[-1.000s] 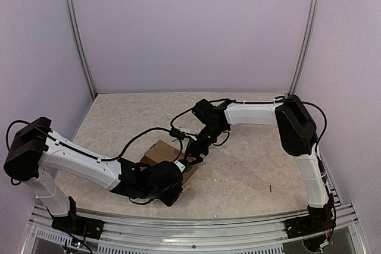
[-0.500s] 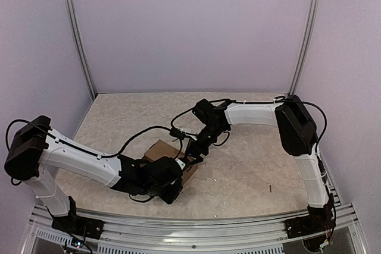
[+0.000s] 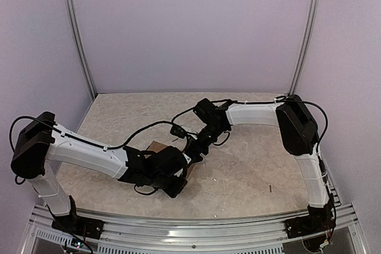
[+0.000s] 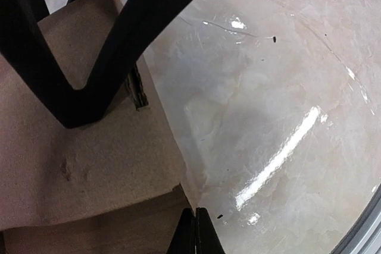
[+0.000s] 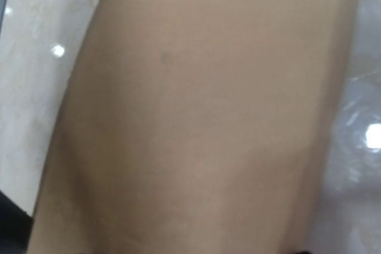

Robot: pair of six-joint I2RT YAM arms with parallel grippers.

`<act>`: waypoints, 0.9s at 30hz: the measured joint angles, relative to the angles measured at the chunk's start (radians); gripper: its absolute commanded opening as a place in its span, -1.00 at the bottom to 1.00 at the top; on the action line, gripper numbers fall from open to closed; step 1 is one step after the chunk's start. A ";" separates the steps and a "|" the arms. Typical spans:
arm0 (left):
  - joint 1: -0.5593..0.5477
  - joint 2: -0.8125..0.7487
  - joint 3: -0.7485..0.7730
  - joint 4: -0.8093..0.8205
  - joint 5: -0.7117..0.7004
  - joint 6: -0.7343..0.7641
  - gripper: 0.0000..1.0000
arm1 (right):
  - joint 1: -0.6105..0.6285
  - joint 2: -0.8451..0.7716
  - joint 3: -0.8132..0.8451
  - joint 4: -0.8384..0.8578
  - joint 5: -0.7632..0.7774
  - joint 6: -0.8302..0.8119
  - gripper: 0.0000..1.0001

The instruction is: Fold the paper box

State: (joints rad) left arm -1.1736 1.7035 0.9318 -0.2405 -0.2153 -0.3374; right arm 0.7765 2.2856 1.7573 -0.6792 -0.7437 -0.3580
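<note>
The paper box (image 3: 156,147) lies on the table (image 3: 256,171), a bit near-left of the table's middle. From above we see only two brown slivers of it, since the left arm (image 3: 89,156) lies across it. Its long axis seems to run from the table's far-left toward its near-right, but that's approx., the view being poor.

In the left wrist view the top panel is flat w/ a shallow dent. One long edge slants down the frame w/ a small slot beside it, and a lower flap steps out beneath.

Left gripper (image 4: 195,233): tips pressed flat together at that flap's corner, low over the table top.

Right gripper (image 3: 191,153): reaches in from the table's far-right side. Its jaws stand wide and cardboard fills its wrist view, but we can't tell whether they clamp the box.

Past the box's long edge the table is open glossy marble toward its near-right edge. The table's far half gives room too.
</note>
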 measured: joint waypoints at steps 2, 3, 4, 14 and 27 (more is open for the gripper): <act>0.009 0.018 0.024 -0.005 0.007 0.011 -1.00 | 0.000 0.000 -0.004 0.005 -0.003 0.001 0.46; 0.011 0.023 0.032 -0.008 0.009 0.014 -1.00 | 0.000 0.000 -0.004 0.008 -0.003 0.002 0.47; 0.013 0.029 0.041 -0.012 0.011 0.019 -1.00 | 0.000 -0.001 -0.005 0.010 -0.003 0.002 0.47; 0.040 0.038 0.062 -0.023 0.043 0.033 -1.00 | 0.000 -0.001 -0.009 0.028 0.000 0.004 0.46; 0.054 0.048 0.081 -0.038 0.054 0.055 -0.99 | 0.000 -0.003 -0.008 0.041 0.012 0.004 0.46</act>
State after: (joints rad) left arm -1.1198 1.7519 1.0126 -0.2787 -0.1612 -0.2825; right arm 0.7765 2.2829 1.7489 -0.6384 -0.7319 -0.3542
